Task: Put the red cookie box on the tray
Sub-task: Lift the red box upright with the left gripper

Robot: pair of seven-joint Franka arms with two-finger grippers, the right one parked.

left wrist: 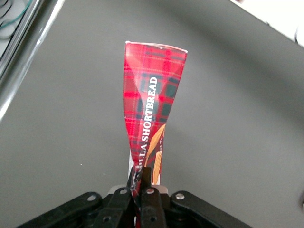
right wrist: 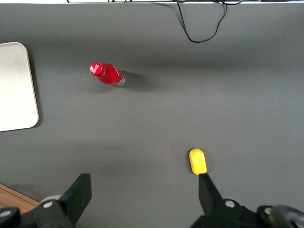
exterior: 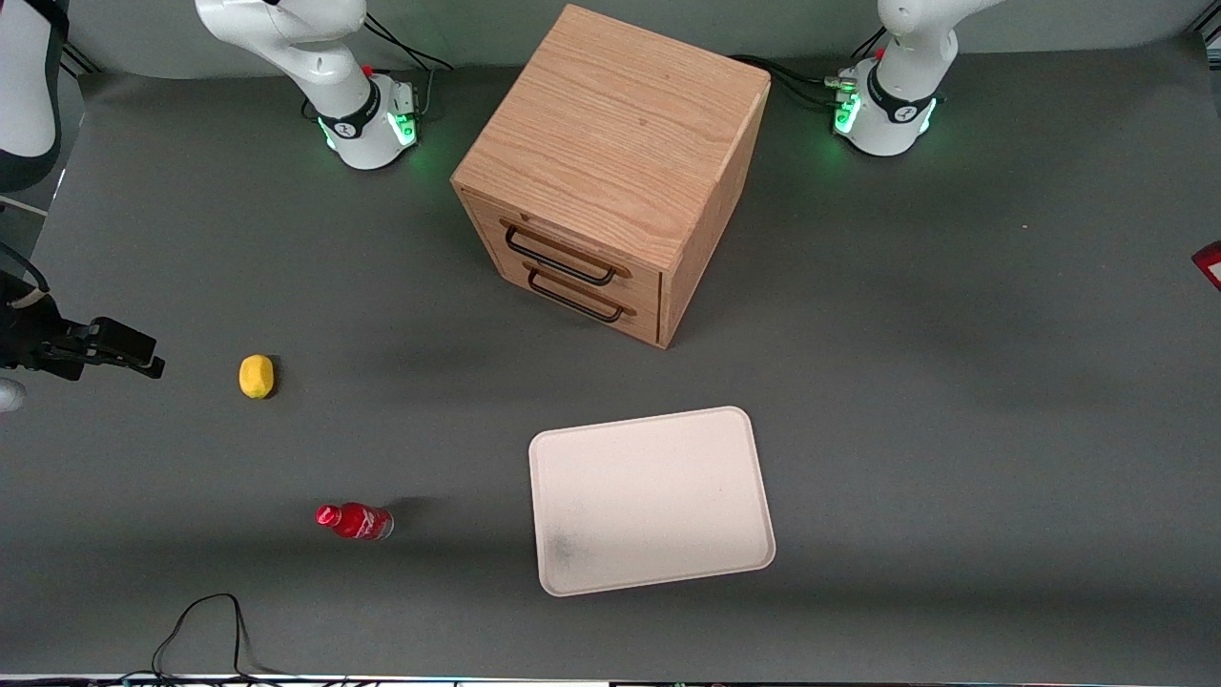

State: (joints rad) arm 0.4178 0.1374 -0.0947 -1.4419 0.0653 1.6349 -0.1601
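In the left wrist view my left gripper [left wrist: 145, 173] is shut on one end of the red cookie box [left wrist: 152, 99], a tartan-red carton with white lettering and cookie pictures. The box sticks out from the fingers over the grey table. The front view shows only a red sliver of the box [exterior: 1210, 262] at the working arm's end of the table, and the gripper itself is out of that view. The off-white tray [exterior: 649, 501] lies flat and bare near the front camera, far from the box. Its corner [right wrist: 14, 85] also shows in the right wrist view.
A wooden two-drawer cabinet [exterior: 610, 172] stands mid-table, farther from the front camera than the tray. A small red bottle [exterior: 355, 521] and a yellow fruit [exterior: 256, 375] lie toward the parked arm's end. A black cable [exterior: 205, 630] loops at the front edge.
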